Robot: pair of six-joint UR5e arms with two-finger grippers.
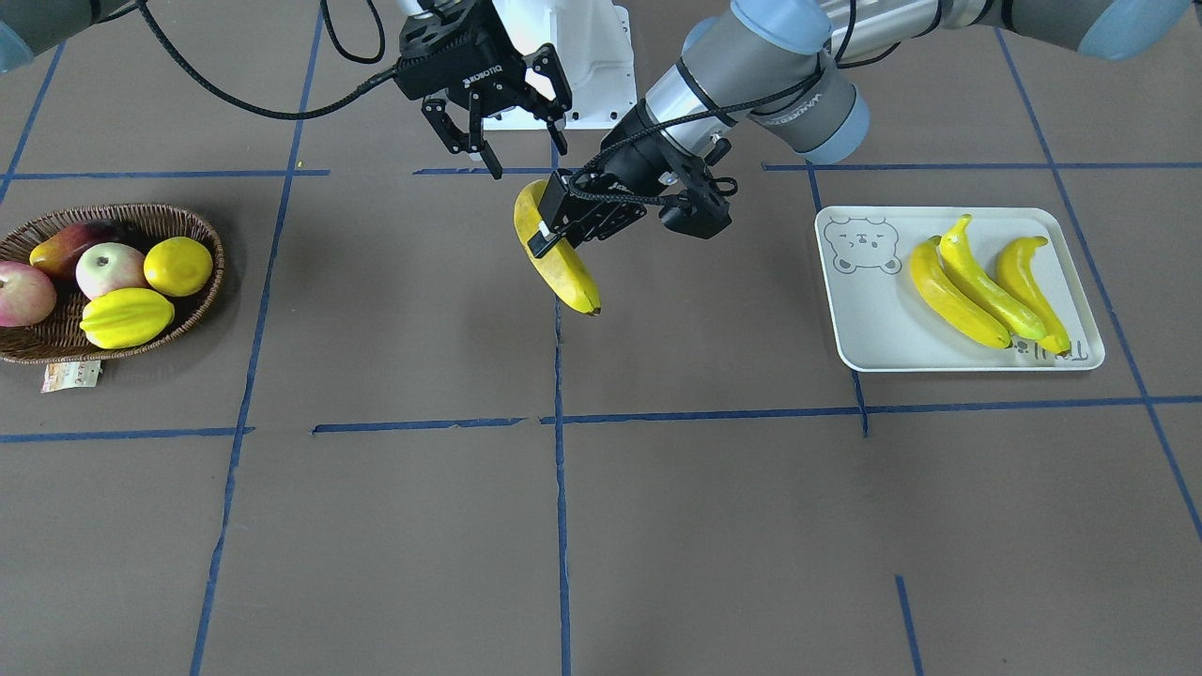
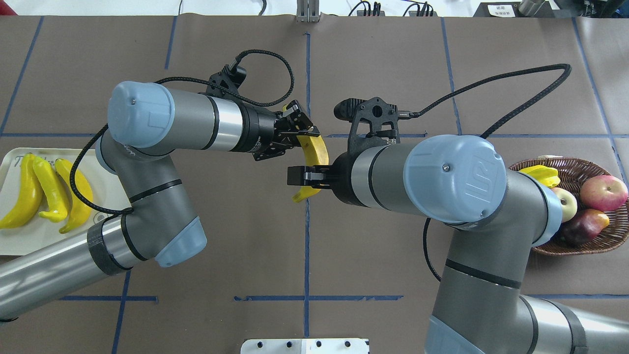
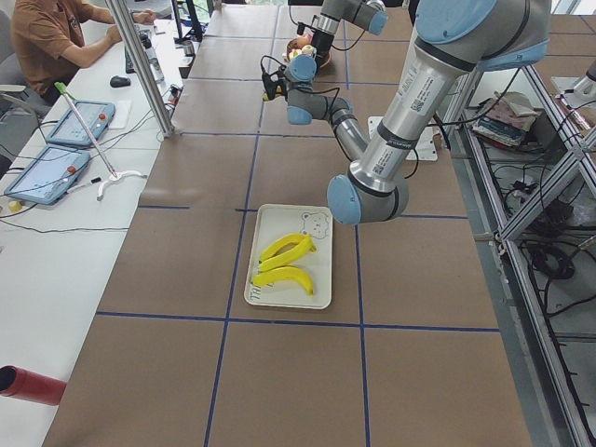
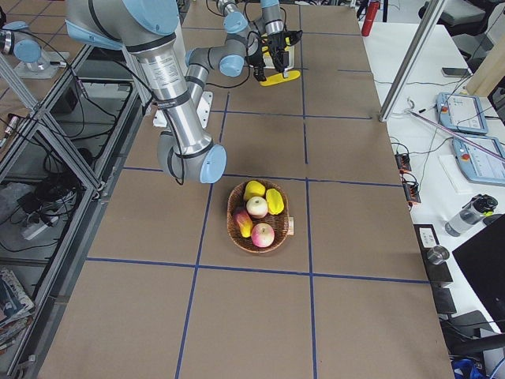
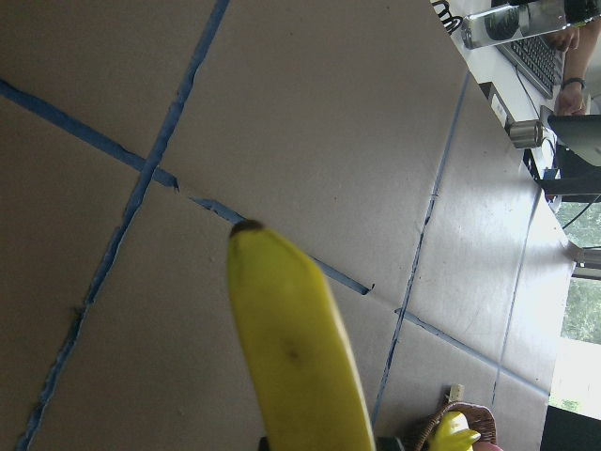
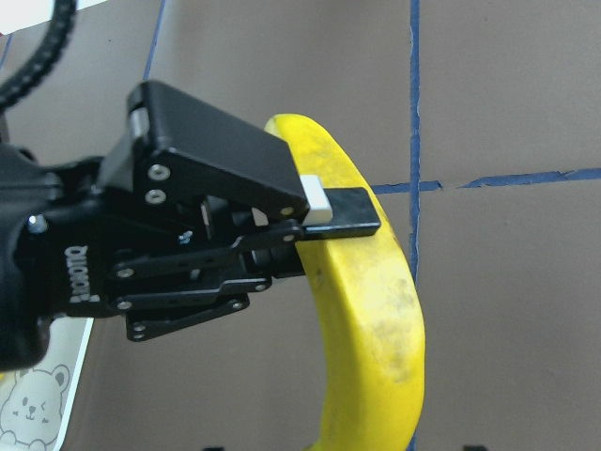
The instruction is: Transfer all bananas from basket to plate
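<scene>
One banana (image 1: 568, 277) hangs over the middle of the table, with my left gripper (image 1: 549, 230) shut across its upper half. In the right wrist view its black fingers (image 6: 343, 211) clamp the banana (image 6: 376, 310). My right gripper (image 1: 526, 158) stands open close by, its fingers spread around the banana's robot-side end without touching it. Three bananas (image 1: 981, 286) lie side by side on the plate (image 1: 850, 314), a pale tray with a bear face. The wicker basket (image 1: 211, 244) holds no bananas.
Apples, a lemon (image 1: 178, 266), a starfruit (image 1: 127, 317) and a dark mango lie in the basket, with a paper tag (image 1: 70, 376) at its rim. Blue tape lines cross the brown table. A person (image 3: 56, 37) sits at the side bench.
</scene>
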